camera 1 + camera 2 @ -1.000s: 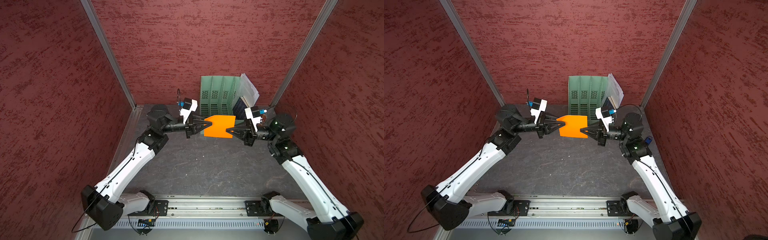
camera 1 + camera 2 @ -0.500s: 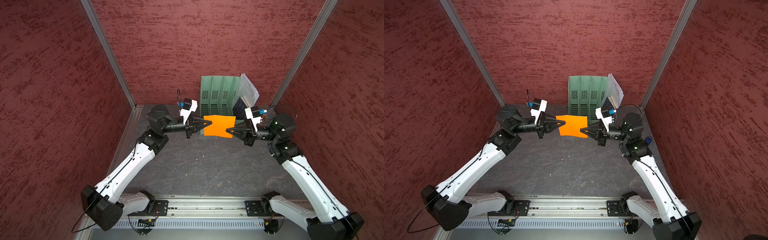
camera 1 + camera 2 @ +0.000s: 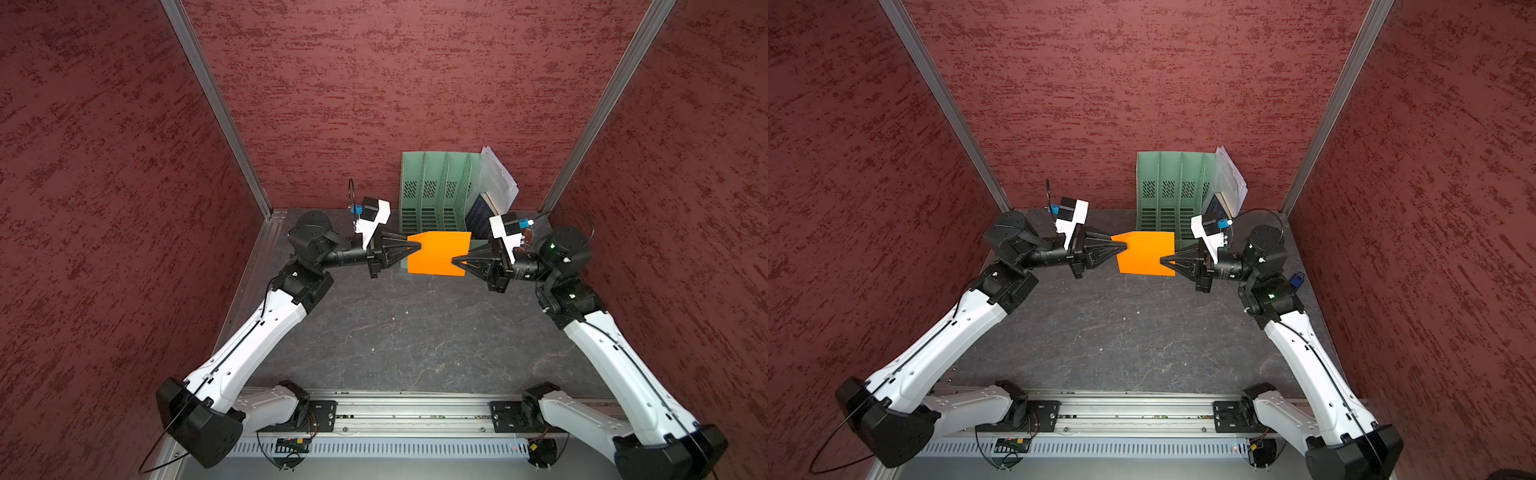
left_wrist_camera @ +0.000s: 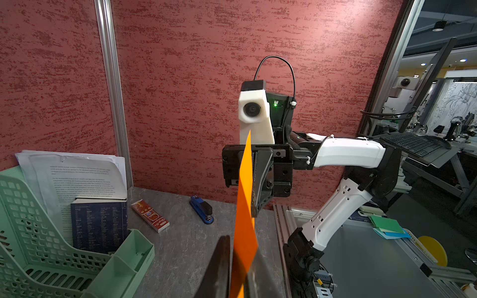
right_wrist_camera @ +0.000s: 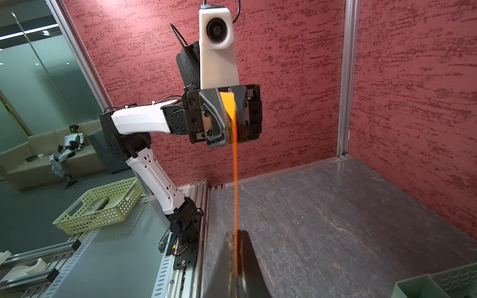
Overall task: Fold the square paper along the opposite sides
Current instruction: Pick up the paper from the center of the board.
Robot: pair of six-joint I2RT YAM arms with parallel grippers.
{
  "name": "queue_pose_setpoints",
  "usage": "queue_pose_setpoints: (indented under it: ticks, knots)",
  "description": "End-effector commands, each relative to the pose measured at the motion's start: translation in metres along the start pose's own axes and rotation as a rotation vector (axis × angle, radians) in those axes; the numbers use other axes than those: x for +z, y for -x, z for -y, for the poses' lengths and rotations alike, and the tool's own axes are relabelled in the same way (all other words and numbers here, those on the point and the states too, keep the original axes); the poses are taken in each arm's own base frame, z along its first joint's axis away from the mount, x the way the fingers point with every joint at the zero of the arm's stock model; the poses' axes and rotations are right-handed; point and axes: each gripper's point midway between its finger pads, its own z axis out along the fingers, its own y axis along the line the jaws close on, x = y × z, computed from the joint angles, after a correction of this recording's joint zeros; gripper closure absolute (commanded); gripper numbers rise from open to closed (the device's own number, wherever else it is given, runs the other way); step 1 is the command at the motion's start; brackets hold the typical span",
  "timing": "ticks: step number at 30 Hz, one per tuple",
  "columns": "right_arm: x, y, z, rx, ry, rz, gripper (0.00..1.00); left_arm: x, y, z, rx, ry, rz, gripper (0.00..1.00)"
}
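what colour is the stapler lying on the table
Blue with a black top; the stapler shows best in the left wrist view.

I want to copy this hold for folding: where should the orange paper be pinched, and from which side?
Pinch the square paper on its two opposite side edges, coming in level from either side, as the left pincer and right pincer do. It hangs upright and thin, so only the edges offer purchase.

The left pincer is closing, and the paper (image 3: 438, 254) is shifting slightly. In both top views its upper corner by the left fingers (image 3: 400, 247), cut off at a slant a second ago, is flattening out and showing squarer, reaching a little further back along those fingers.
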Motion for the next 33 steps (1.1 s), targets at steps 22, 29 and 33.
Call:
queue_pose_setpoints:
  ticks: [22, 29, 33]
  knots:
    - [-0.007, 0.005, -0.004, -0.105, -0.095, -0.031, 0.15, -0.005, 0.013, 0.014, 0.042, -0.030, -0.015, 1.00]
    - [-0.020, 0.028, -0.026, -0.224, -0.144, -0.048, 0.18, -0.022, 0.012, 0.030, 0.083, 0.022, -0.098, 1.00]
    - [-0.019, 0.032, -0.018, -0.228, -0.147, -0.044, 0.27, -0.030, 0.016, 0.046, 0.093, 0.000, -0.088, 1.00]
